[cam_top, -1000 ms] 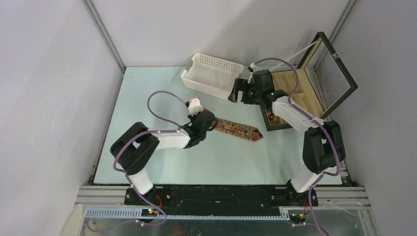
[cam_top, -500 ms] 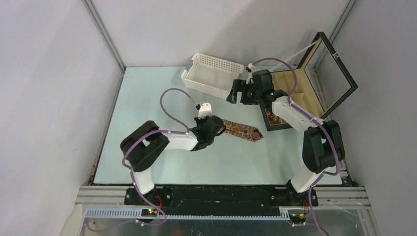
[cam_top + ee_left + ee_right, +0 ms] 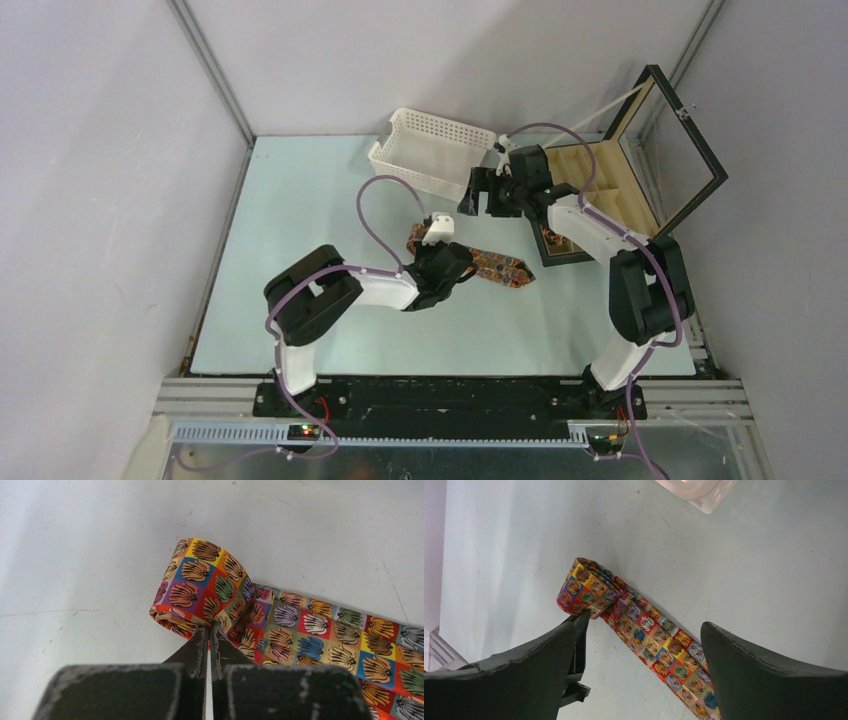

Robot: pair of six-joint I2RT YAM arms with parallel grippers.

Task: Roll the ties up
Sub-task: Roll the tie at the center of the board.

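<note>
One tie with a busy red, orange and yellow square pattern lies mid-table. Its left end is rolled into a small coil (image 3: 200, 582) (image 3: 584, 587) (image 3: 414, 239), and the flat strip (image 3: 503, 268) (image 3: 325, 635) (image 3: 664, 650) runs off to the right. My left gripper (image 3: 209, 627) (image 3: 428, 251) is shut on the near edge of the coil, the fingertips pinching the fabric. My right gripper (image 3: 646, 622) (image 3: 480, 197) hangs open above the table beyond the tie, fingers wide apart and holding nothing, looking down on the coil and strip.
A white perforated basket (image 3: 430, 150) (image 3: 696, 487) stands at the back, just left of my right gripper. A black compartmented box (image 3: 600, 190) with its glass lid (image 3: 690, 130) raised sits at the back right, close to the tie's wide tip.
My left arm has moved right along the tie, turning the coil over. The flat strip has grown shorter. My right gripper has shifted slightly left and stayed open.
</note>
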